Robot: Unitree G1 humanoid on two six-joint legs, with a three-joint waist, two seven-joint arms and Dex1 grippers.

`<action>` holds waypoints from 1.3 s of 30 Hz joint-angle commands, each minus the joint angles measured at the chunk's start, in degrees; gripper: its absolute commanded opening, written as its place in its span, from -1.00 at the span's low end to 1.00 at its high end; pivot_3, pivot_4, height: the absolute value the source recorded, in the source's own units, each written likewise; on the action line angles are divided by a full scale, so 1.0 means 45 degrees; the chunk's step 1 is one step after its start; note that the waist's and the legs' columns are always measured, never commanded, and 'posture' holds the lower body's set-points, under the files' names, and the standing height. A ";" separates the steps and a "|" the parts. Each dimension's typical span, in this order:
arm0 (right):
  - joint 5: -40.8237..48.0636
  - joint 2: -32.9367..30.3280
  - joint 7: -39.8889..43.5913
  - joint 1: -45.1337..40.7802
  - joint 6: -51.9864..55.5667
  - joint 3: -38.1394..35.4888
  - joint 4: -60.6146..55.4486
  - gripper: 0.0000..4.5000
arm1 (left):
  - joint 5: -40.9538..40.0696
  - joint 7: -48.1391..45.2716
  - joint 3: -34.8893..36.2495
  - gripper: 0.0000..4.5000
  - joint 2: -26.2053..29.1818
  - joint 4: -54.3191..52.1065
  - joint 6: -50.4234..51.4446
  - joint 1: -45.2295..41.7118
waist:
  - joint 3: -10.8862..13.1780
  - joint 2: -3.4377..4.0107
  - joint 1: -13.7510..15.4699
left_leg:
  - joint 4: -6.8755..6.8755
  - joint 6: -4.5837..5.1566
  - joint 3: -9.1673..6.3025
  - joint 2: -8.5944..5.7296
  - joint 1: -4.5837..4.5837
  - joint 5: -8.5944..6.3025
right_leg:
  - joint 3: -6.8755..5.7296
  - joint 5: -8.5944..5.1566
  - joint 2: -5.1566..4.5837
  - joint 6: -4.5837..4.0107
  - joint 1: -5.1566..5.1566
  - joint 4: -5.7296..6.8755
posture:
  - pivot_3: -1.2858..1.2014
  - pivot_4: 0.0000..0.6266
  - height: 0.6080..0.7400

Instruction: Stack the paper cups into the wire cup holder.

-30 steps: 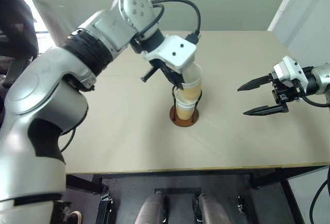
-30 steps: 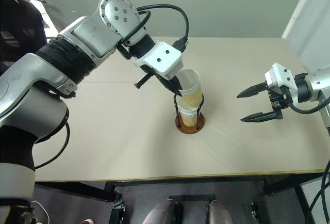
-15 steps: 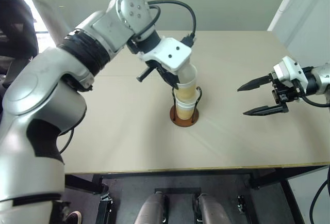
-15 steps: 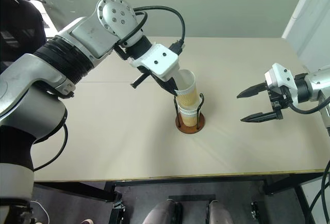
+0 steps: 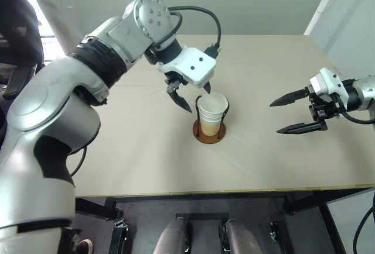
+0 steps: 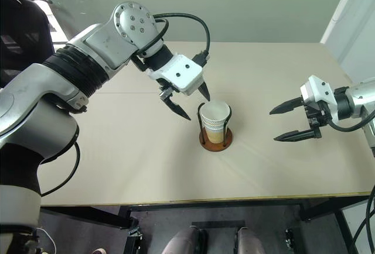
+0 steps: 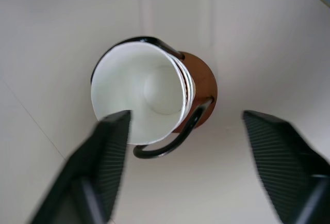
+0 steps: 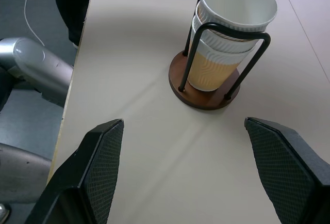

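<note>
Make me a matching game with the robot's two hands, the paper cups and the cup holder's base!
Things:
1. left hand
2. right hand
3. paper cups
4. base of the wire cup holder

Descriptions:
A. reddish-brown disc
B. open, just above the cups
C. nested together inside the wire loops
D. open, off to the side of the holder

Pairs: 1-B, 2-D, 3-C, 4-A

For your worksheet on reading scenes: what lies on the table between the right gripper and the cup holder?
Nothing: in the right eye view only bare table lies between the right gripper and the cup holder.
</note>
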 commanded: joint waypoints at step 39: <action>-0.4040 0.4798 -0.8832 -0.3228 -0.0291 -0.3517 0.7083 0.71 | 0.2586 0.9735 1.4613 0.98 -0.2176 0.1598 0.5709 0.5771 | -0.0001 0.0009 -0.0055 | -0.0050 -0.0111 0.0007 -0.0006 0.0041 0.0133 | 0.0014 0.0076 0.0011 -0.0052 -0.0027 0.0016 | 0.03 -0.52 1.00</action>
